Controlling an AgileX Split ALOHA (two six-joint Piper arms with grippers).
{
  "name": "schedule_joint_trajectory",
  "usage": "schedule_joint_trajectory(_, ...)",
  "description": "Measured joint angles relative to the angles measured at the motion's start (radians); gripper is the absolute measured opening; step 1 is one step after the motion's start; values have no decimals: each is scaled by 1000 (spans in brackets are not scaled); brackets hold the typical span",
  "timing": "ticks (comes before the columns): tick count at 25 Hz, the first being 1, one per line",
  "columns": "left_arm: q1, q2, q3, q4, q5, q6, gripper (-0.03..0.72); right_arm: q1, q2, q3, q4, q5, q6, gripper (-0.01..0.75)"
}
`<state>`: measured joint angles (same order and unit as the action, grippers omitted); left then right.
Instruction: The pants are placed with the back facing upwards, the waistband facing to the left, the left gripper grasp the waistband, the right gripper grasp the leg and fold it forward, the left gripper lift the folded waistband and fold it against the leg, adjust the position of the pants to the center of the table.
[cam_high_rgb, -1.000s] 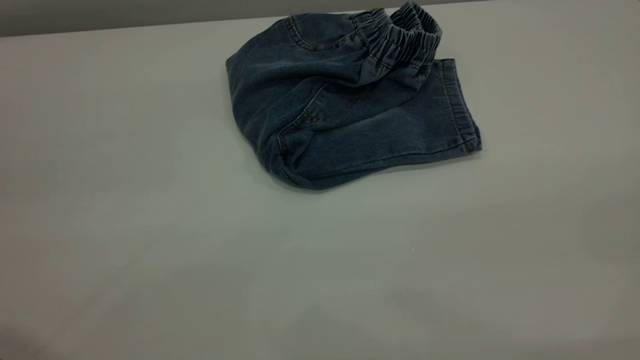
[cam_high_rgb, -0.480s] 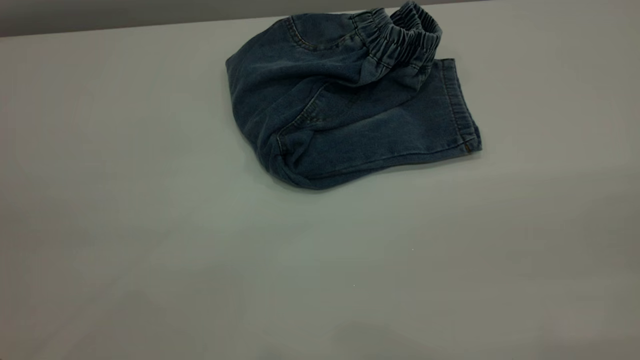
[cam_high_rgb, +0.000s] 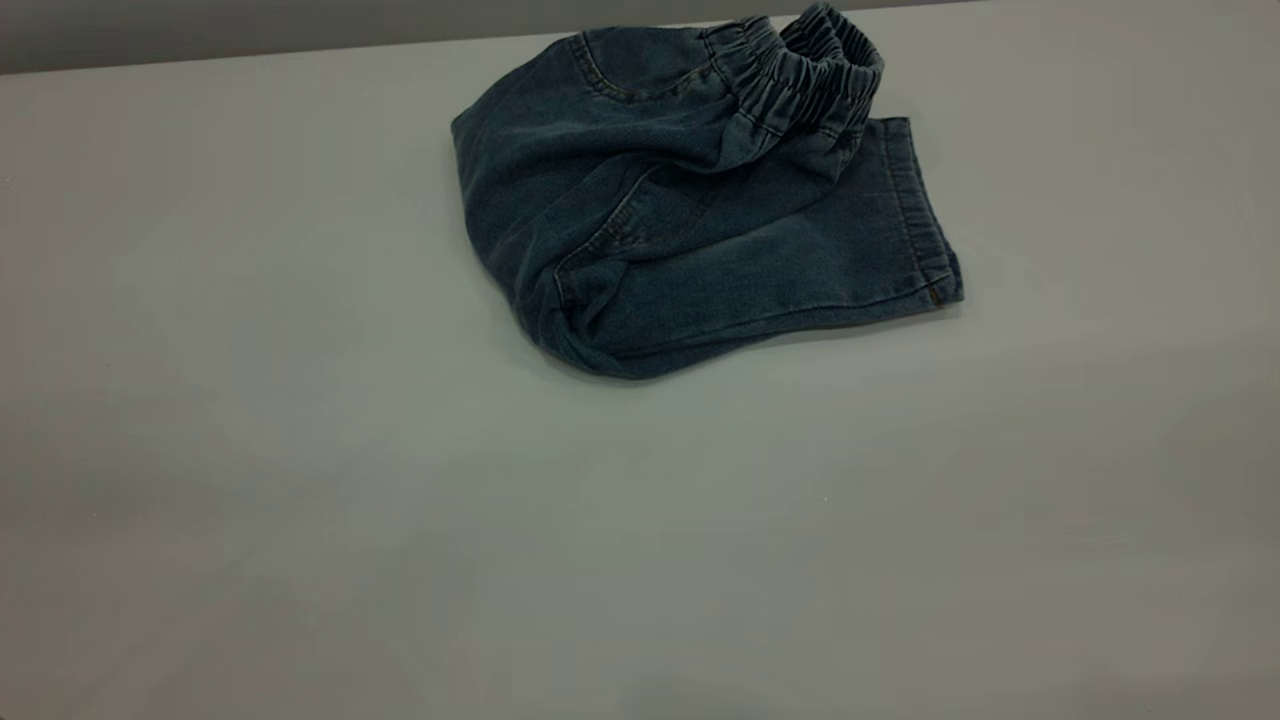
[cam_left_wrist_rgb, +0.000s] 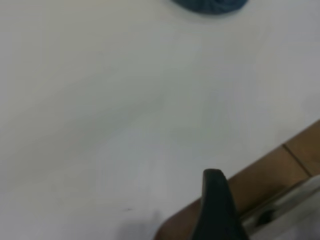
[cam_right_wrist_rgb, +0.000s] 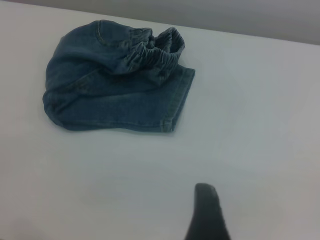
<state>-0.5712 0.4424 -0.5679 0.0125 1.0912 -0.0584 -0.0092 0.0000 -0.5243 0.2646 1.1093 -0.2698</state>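
While folded pants (cam_high_rgb: 690, 200) lie on the table (cam_high_rgb: 300, 450), both grippers hang apart, seemingly empty; their openness is unclear.

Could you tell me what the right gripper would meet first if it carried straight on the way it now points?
Probably bare table first; the folded pants lie farther off and to one side of the right gripper's fingertip, though depth is unclear.

You see pants (cam_high_rgb: 690, 210) of soft, matt blue denim, the waistband (cam_high_rgb: 815, 70) ruched. The table (cam_high_rgb: 300, 450) looks smooth and matt.
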Motion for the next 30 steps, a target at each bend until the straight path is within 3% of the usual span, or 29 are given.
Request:
schedule_joint_trajectory(4,0,-46,59,-12,-19,19,435,0,0,0,1,0,1,425)
schedule_joint_trajectory(24,5,-223,63,-12,-12,24,435,0,0,0,4,0,4,425)
schedule_joint_trajectory(30,136,-320,63,-12,-10,24,435,0,0,0,6,0,4,425)
